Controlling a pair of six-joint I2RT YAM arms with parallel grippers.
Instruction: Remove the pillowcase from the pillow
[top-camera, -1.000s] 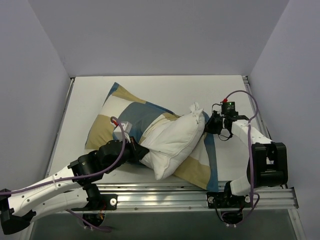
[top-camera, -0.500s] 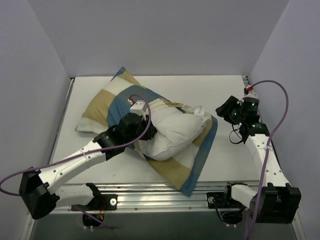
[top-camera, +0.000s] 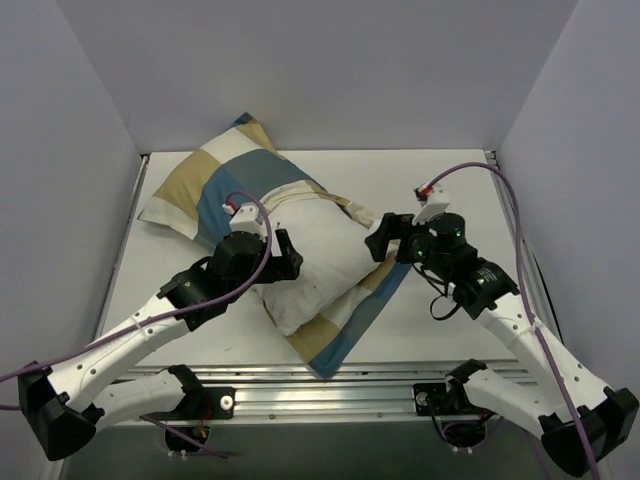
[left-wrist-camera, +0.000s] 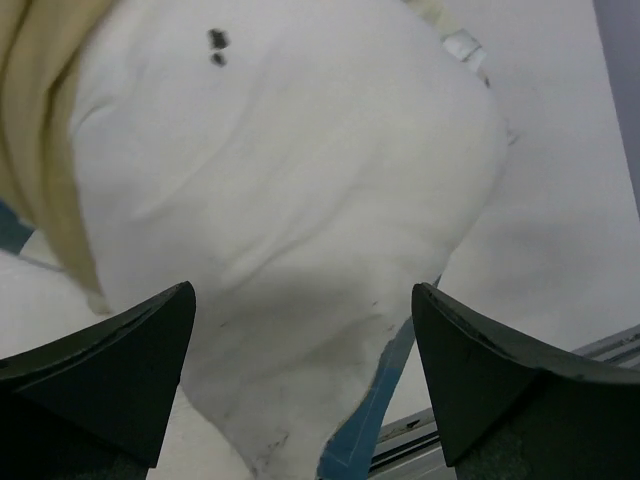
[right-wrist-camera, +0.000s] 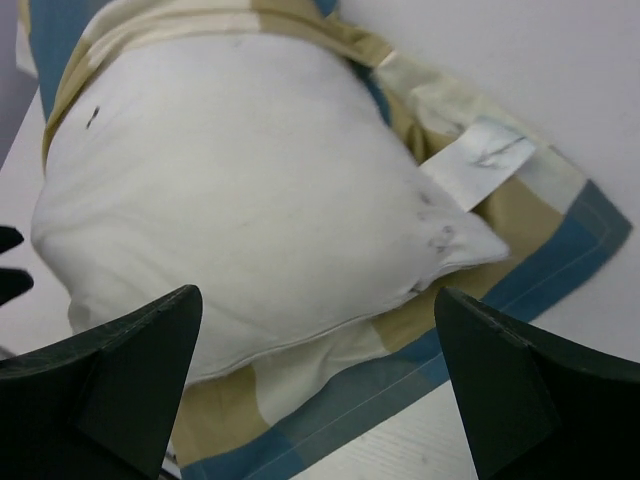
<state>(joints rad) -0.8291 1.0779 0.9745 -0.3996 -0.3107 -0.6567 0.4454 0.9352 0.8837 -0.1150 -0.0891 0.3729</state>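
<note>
Both tools (left-wrist-camera: 300, 292) (right-wrist-camera: 318, 295) now wide over pillow (top-camera: 322, 255)

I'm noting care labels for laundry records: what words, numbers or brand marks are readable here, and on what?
None can be read.
The small white tag by the pillow corner carries faint grey marks, too blurred to read.
The pillowcase shows only plain colour blocks.

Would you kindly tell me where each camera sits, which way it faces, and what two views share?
Top external: above, behind the arms, facing down at the table; shows both arms, left pincer, right pincer.
Left wrist: on the left arm, facing the pillow; its spread fingers show.
Right wrist: on the right arm, facing pillow and pillowcase; spread fingers show.
Shared: both wrist views show the pillow.
</note>
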